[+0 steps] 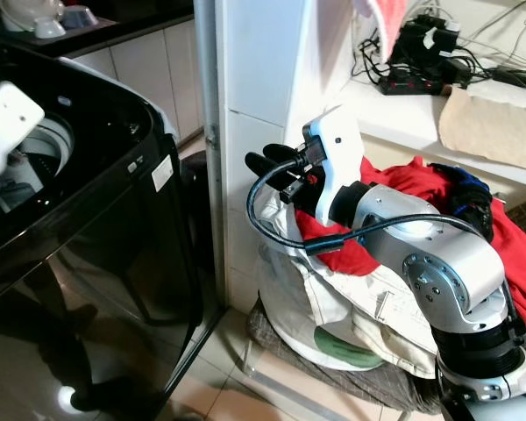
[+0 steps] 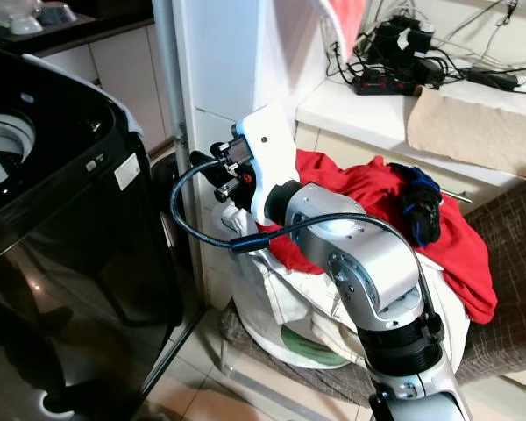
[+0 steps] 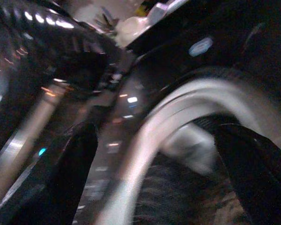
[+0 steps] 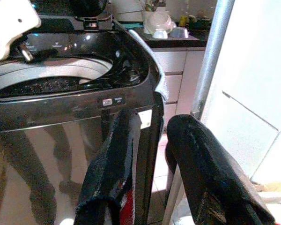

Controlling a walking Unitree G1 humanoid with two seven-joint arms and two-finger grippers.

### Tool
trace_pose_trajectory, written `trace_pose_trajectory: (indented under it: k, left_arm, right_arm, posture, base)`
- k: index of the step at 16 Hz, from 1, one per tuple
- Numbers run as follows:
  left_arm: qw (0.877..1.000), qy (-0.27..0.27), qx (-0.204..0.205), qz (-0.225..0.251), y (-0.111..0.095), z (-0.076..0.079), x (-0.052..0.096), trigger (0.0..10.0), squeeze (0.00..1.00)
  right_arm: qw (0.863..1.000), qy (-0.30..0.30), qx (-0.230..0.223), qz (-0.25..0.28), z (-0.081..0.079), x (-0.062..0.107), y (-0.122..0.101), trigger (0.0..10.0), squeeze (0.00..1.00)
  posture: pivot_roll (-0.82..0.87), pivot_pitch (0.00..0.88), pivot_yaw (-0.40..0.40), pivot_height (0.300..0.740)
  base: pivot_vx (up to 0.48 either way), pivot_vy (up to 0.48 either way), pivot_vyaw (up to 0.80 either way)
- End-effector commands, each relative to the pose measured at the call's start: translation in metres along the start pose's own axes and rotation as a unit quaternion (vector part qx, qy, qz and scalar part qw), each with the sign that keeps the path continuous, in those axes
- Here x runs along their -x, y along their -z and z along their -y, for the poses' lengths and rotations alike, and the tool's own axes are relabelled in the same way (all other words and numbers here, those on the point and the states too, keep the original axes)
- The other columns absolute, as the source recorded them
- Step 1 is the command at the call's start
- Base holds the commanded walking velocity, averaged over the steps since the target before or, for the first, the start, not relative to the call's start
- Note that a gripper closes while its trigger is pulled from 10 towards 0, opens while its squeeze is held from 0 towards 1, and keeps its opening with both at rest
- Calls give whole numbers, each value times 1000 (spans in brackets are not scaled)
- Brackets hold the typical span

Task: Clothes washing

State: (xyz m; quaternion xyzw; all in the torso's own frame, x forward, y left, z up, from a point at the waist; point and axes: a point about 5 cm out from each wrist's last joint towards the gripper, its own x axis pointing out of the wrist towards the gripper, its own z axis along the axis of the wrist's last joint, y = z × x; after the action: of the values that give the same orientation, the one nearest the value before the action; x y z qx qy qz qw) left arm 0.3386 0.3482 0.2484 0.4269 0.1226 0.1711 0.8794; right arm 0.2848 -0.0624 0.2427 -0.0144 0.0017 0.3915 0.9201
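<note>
A black top-loading washing machine stands at the left with its lid up and its pale drum showing. My left gripper hovers over the drum, fingers spread open and empty; its white wrist is above the machine's rim. A red garment lies on a white laundry bag on a chair at the right. My right gripper is lifted between the bag and the machine, pointing at the machine. Its fingers are nearly together, and nothing hangs from them.
A blue and black garment lies on the red one. A white pillar and a metal pipe stand between machine and chair. On the ledge behind are a power strip with cables and a beige towel.
</note>
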Motion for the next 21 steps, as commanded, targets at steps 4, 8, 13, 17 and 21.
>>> trace_pose_trajectory:
  k: [4,8,13,17,21]
  left_arm:
    - [927,83,310,193,-60,27,22,10000,0]
    - [855,157,376,320,-101,64,71,10000,0]
    - [777,355,368,367,-119,118,133,10000,0]
    - [761,418,353,349,-116,133,153,10000,0]
    - [736,463,353,345,-116,134,166,10000,0]
  right_arm:
    - [967,249,15,59,54,18,-22,10000,0]
    - [906,420,45,19,89,56,-13,10000,1000]
    - [875,483,-31,-30,125,83,8,10000,1000]
    - [887,444,-95,-84,130,84,20,10000,1000]
    - [847,500,-123,-133,138,93,34,10000,0]
  posture:
    - [-3,0,-12,740]
    - [-18,0,-9,740]
    - [-26,0,2,740]
    - [-22,1,-5,740]
    - [-13,1,-9,740]
  base:
    - [0,0,0]
    - [0,0,0]
    - [0,0,0]
    - [0,0,0]
    - [0,0,0]
